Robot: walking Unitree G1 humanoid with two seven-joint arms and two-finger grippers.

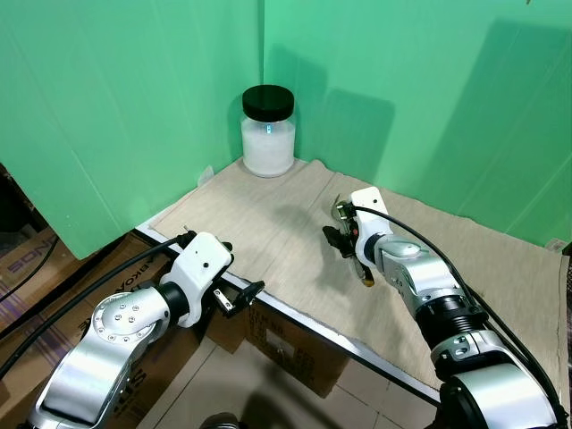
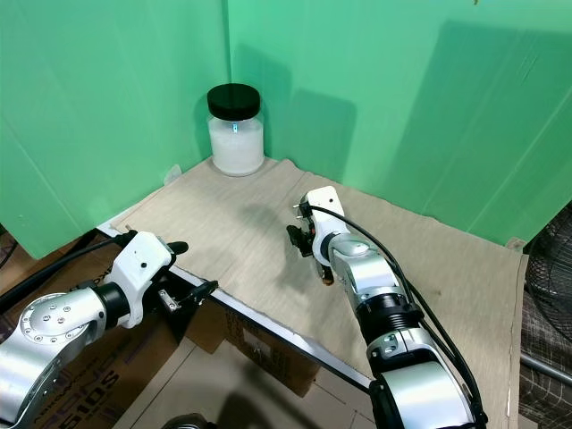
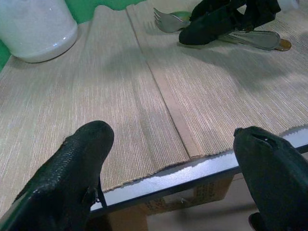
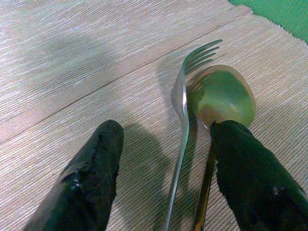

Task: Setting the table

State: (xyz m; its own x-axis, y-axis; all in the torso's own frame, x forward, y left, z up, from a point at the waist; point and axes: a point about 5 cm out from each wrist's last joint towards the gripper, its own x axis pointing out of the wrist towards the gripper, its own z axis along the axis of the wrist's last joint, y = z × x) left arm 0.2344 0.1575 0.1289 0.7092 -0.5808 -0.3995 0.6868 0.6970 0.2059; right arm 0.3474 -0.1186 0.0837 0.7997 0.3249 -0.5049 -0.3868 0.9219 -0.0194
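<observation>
Two grippers are sitting over a table (image 1: pixel 295 315) covered in a beige woven mat (image 1: pixel 268 228), with green screens standing behind it. Nearest to the camera, the left gripper (image 1: pixel 234 295) is hanging right at the table's front edge, jaws spread wide with nothing between them; from its wrist view the mat's frayed hem and the dark metal rim are showing between the black fingers (image 3: pixel 67 178).

Further in, the right gripper (image 4: pixel 163 178) is hovering low over the middle of the mat, jaws wide apart and straddling the cutlery without clamping anything. A silver fork (image 4: pixel 182 125) is lying flat there, tines pointing away from the wrist camera, shiny with a slim handle. Just beside it, touching or nearly so, a spoon (image 4: pixel 221 98) is lying bowl-up, its bowl picking up a green-gold tint from the screens and its handle looking brassy.

Way at the back, in the corner of the mat, a frosted white jar (image 1: pixel 268 134) with a black lid (image 1: pixel 268 102) is standing upright, well apart from the cutlery.
</observation>
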